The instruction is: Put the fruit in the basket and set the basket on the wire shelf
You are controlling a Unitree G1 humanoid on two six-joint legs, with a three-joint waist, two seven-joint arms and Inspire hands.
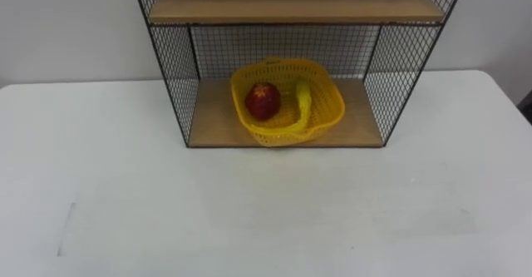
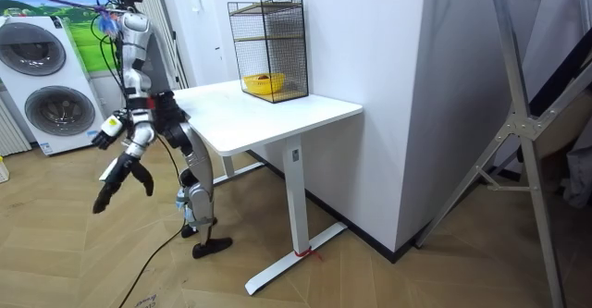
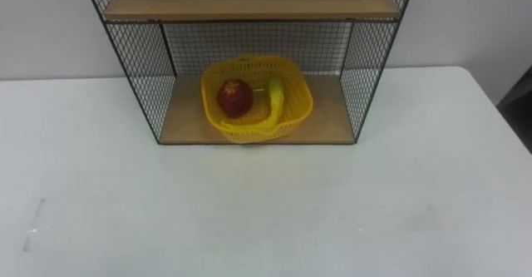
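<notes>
Basket (image 1: 326,117), yellow, sits on the bottom board of the wire shelf (image 1: 172,71), on the white table (image 1: 249,215). It holds a red apple (image 1: 263,100) on its left side and a banana (image 1: 303,102) curving along its right side. In the room view I stand off the table's end, my right hand (image 2: 120,180) hanging low with fingers loose and empty; my left hand (image 2: 104,134) shows beside it, its state I cannot tell
</notes>
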